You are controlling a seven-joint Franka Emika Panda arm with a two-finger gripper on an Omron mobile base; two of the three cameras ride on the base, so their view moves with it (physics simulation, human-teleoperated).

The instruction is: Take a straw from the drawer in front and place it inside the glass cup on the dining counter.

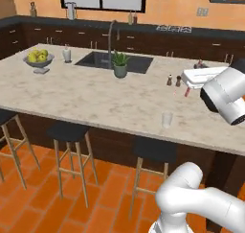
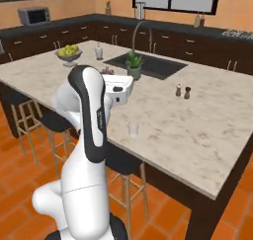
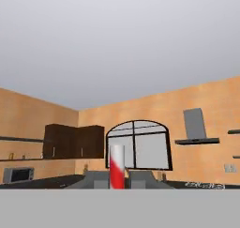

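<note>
A: Any writing to read?
B: None legible.
A: The gripper (image 3: 117,182)?
B: Clamped on the straw (image 3: 116,168), bottom centre of the hand view.
A: The glass cup (image 1: 166,119)?
B: Lower centre-right, on the dining counter (image 1: 95,98).

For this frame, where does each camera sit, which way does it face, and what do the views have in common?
Left base view: behind the arm on its left, facing the dining counter; the gripper is at right.
Right base view: behind on its right, facing the same counter; the white arm rises at left.
Hand view: on the hand, aimed level at the far wall and ceiling; the straw stands pinched between the fingertips.
Both base views share the glass cup and the potted plant.
</note>
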